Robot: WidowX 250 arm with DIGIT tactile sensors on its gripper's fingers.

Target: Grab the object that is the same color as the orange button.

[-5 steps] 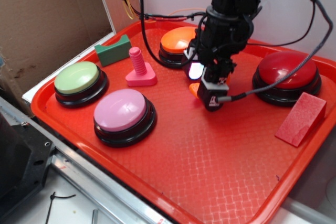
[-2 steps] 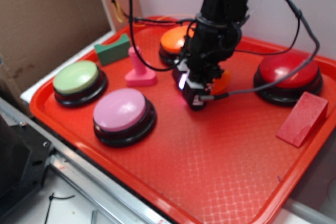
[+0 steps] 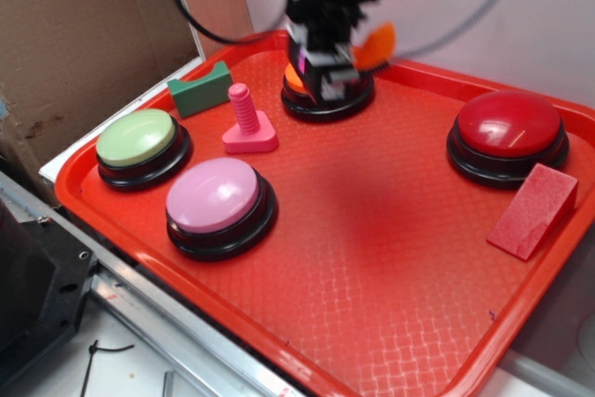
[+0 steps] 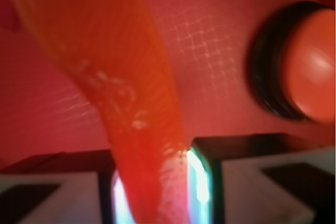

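My gripper (image 3: 337, 48) is raised above the back of the red tray (image 3: 372, 258), blurred, in front of the orange button (image 3: 327, 92), which it mostly hides. It is shut on the small orange crescent (image 3: 376, 44), whose end sticks out to the right of the gripper. In the wrist view the orange crescent (image 4: 121, 87) fills the left half, clamped between the two fingers (image 4: 210, 182) at the bottom. A domed button on a black base (image 4: 310, 66) shows below at the right.
On the tray stand a red button (image 3: 509, 132), a pink button (image 3: 218, 202) and a green button (image 3: 139, 141). A pink bolt-shaped piece (image 3: 247, 123), a green block (image 3: 200, 88) and a red wedge (image 3: 532, 209) lie around. Cardboard stands at the left.
The gripper has risen from the tray floor, carrying the orange crescent up off the tray.
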